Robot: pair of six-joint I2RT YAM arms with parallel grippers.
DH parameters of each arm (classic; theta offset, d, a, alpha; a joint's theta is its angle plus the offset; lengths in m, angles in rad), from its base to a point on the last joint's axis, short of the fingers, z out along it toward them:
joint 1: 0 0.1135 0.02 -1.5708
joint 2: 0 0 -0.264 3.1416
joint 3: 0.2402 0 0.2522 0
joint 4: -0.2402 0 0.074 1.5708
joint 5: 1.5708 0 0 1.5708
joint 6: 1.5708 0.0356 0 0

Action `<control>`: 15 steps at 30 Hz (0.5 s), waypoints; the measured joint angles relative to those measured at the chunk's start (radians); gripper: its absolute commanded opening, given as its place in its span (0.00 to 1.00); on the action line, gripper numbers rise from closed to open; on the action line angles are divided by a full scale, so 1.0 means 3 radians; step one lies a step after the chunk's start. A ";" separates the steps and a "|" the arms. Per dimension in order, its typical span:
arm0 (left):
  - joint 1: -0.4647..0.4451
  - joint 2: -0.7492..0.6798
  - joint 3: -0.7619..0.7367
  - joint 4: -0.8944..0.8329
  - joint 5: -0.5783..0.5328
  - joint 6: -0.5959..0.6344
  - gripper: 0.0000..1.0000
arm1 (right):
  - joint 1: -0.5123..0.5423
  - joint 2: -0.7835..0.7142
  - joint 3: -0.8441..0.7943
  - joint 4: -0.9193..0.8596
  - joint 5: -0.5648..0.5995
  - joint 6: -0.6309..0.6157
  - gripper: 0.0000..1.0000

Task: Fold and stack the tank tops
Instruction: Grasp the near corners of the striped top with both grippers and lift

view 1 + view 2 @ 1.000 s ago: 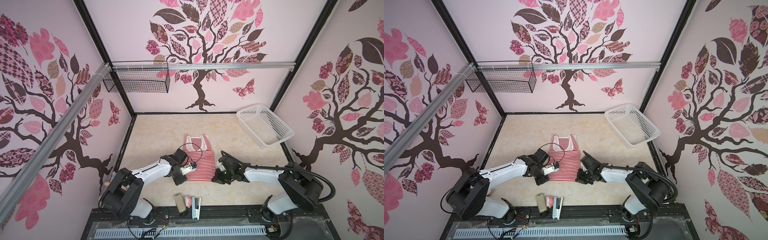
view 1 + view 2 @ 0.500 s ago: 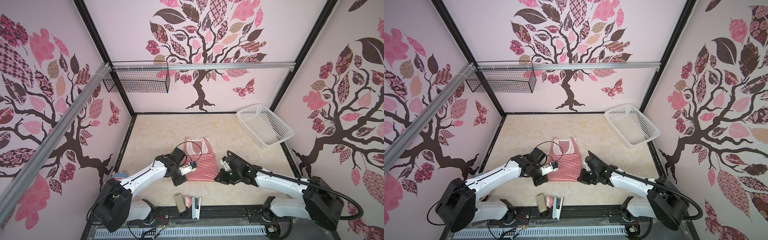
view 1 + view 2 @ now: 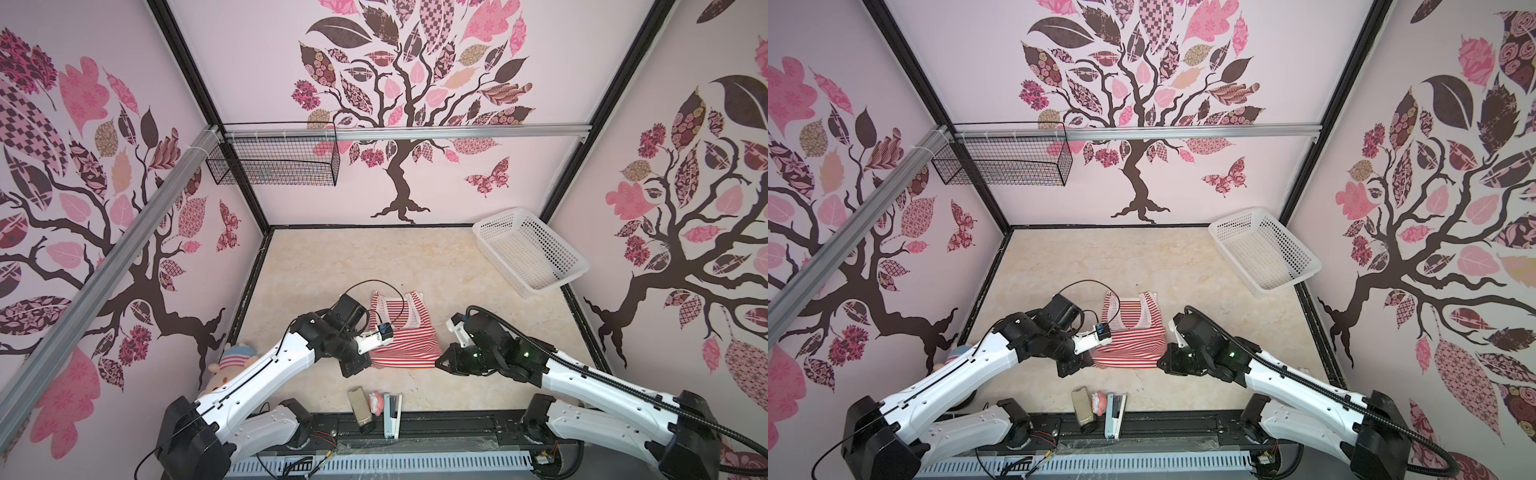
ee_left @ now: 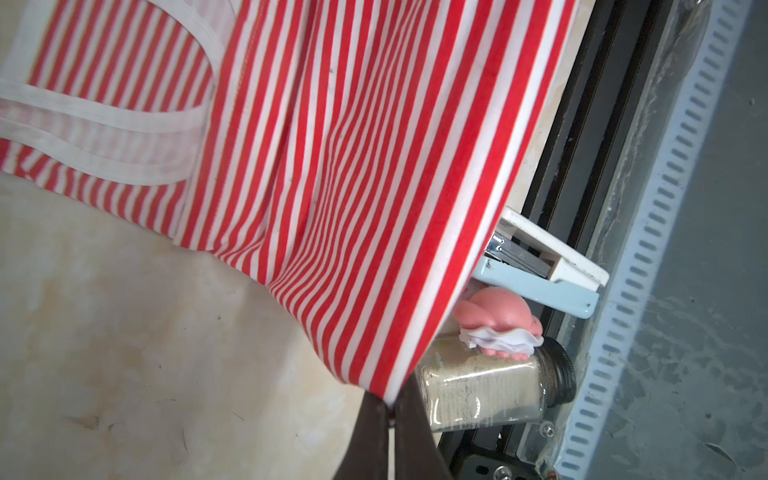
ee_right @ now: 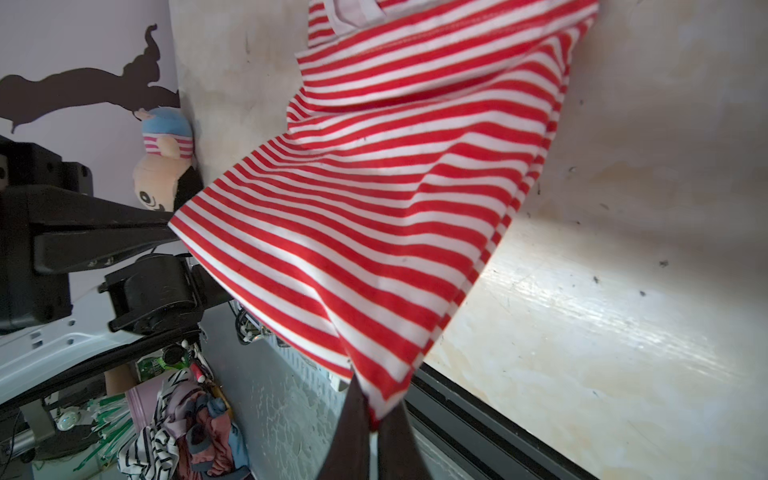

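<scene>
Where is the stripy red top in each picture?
In a top view: top sits low centre, between left end effector and right end effector.
In a top view: top same spot, slightly further left.
Left wrist: top fills the middle, corner pinched.
Right wrist: top fills the middle, corner pinched.
Shared landmark: tan table underneath.

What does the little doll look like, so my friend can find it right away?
Look at the left wall with the big tree on it, then down to where it meets the table. The doll sits there, half behind the left arm. It is the only soft toy: peach face, blue hat with a pink-and-white striped band.
</scene>
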 measured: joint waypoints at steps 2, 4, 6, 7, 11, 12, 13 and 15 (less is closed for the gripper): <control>0.0000 0.0014 0.0050 -0.0008 -0.0008 -0.0009 0.00 | 0.0000 0.0038 0.0104 -0.0078 0.0019 -0.0020 0.00; 0.0000 0.0062 0.0078 -0.0004 -0.0029 -0.0019 0.00 | 0.0000 0.0121 0.0207 -0.0149 0.0050 -0.0055 0.00; 0.0001 0.0155 0.0117 0.0009 -0.0066 -0.0038 0.00 | 0.0000 0.0244 0.0323 -0.0229 0.0095 -0.0107 0.00; 0.0008 0.0198 0.0135 0.0029 -0.0084 -0.0050 0.00 | -0.0001 0.0301 0.0383 -0.0262 0.0125 -0.0132 0.00; 0.0148 0.0337 0.0258 0.0158 -0.0094 -0.0103 0.00 | -0.0076 0.0533 0.0676 -0.0345 0.0200 -0.0266 0.00; 0.0216 0.0361 0.0317 0.0193 -0.0089 -0.0114 0.00 | -0.0140 0.0581 0.0748 -0.0355 0.0196 -0.0309 0.00; 0.0275 0.0384 0.0373 0.0233 -0.0083 -0.0122 0.00 | -0.0203 0.0618 0.0800 -0.0359 0.0189 -0.0340 0.00; 0.0395 0.0448 0.0507 0.0328 -0.0072 -0.0130 0.00 | -0.0369 0.0704 0.0902 -0.0360 0.0160 -0.0422 0.00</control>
